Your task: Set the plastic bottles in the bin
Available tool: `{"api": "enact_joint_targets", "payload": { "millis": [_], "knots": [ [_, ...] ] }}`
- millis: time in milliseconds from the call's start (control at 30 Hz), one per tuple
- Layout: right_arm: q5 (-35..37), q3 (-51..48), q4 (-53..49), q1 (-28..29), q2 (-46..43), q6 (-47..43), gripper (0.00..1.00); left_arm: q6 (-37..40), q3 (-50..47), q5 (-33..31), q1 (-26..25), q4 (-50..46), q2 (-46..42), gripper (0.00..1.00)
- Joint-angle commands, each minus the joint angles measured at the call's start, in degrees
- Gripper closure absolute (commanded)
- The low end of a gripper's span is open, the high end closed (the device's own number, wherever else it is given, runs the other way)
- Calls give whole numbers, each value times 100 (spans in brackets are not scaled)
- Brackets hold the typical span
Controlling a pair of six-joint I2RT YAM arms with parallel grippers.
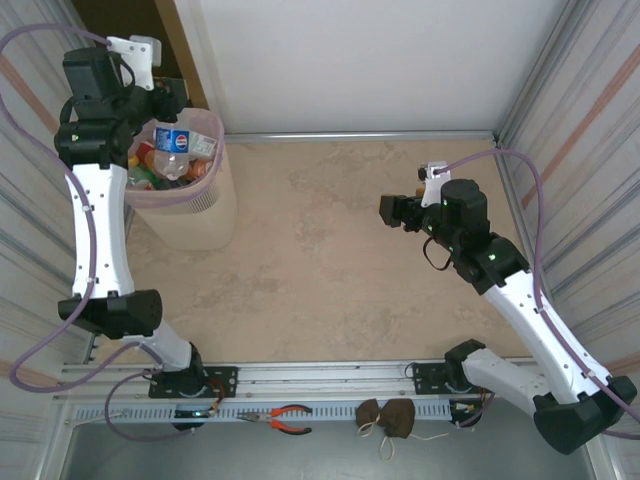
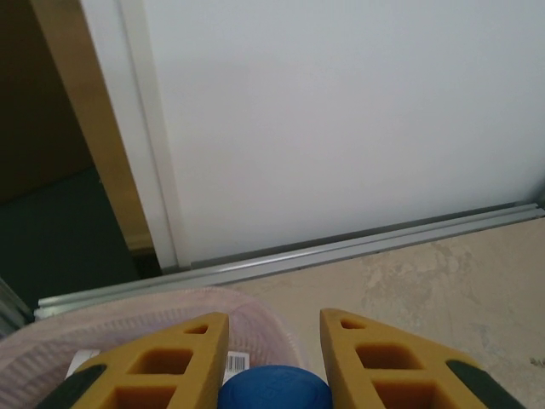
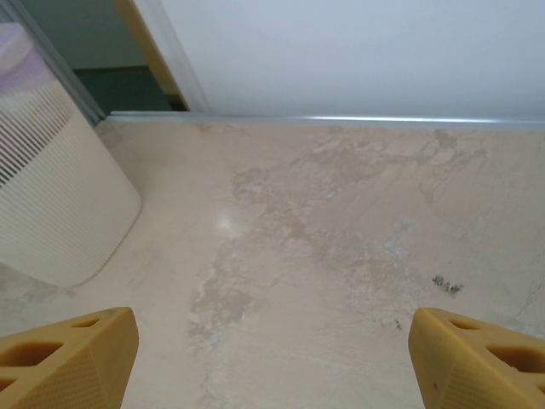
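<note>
Here, left gripper [image 2: 274,316] clamps bottle [image 2: 274,390] over bin [image 1: 205,215]; right gripper [image 3: 272,313] gapes above beige table [image 3: 341,213].

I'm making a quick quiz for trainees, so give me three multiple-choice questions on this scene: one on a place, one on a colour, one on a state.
1. Where does the tall pale-pink translucent plastic bin stand? A) far left corner of the beige stone-patterned table; B) table centre; C) near right corner.
2. What colour is the round plastic bottle cap gripped by the left end effector? A) red; B) blue; C) white.
3. How is the right end effector? A) shut on a bottle; B) shut, empty; C) open.
Answers: 1 A, it stands far left in the top view; 2 B, the left wrist view shows it blue; 3 C, its jaws stand wide apart.
</note>
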Motion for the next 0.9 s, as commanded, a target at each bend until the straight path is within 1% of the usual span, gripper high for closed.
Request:
{"api": "enact_joint_targets", "payload": {
  "millis": [0, 133, 267, 467, 633, 767, 833, 867],
  "knots": [
    [-49, -46, 149, 22, 25, 40, 18, -261, -355, 276, 168, 56, 157, 85],
    [-76, -50, 163, 13, 50, 47, 18, -378, -929, 434, 247, 384, 274, 86],
    [-78, -55, 149, -4, 52, 38, 18, -489, -1243, 698, 244, 567, 465, 89],
    [-80, -35, 149, -41, 74, 29, 18, -327, -1522, 731, 59, 593, 742, 89],
    [-121, 0, 129, -39, 108, 29, 18, -314, -1637, 854, 45, 672, 939, 88],
    [-122, 10, 141, -40, 118, 29, 18, -327, -1665, 848, -24, 705, 1102, 82],
    [-145, 41, 141, -40, 131, 38, 18, -376, -1666, 907, -46, 702, 1180, 76],
    [-149, 53, 129, -38, 133, 38, 18, -397, -1673, 920, -60, 698, 1190, 71]
  ]
}}
